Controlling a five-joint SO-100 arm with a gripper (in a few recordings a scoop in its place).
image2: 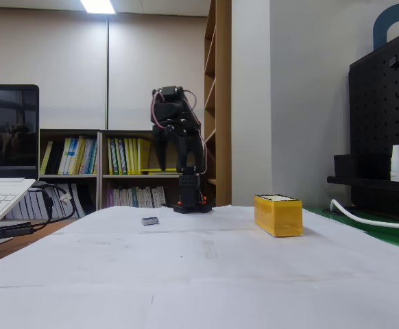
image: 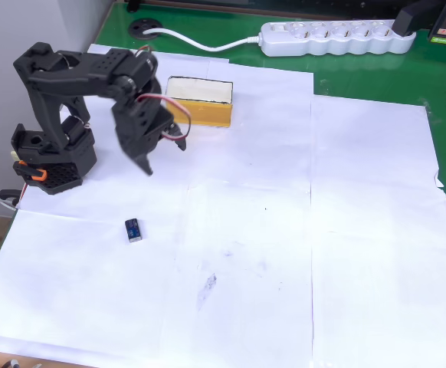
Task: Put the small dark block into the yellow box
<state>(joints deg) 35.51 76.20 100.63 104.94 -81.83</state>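
Note:
The small dark block (image: 133, 230) lies flat on the white paper, below and slightly left of my gripper in the overhead view; it shows as a tiny piece (image2: 150, 221) in the fixed view. The yellow box (image: 200, 101) stands at the back of the paper, cream inside facing up, just right of the arm; in the fixed view the box (image2: 278, 214) sits at the right. My black gripper (image: 165, 158) hangs in the air between box and block, open, with nothing between its fingers. It touches neither of them.
A white power strip (image: 338, 37) with its cable lies on the green mat behind the paper. The arm's base (image: 50, 157) stands at the left edge. A laptop (image2: 4, 185) sits at the left of the fixed view.

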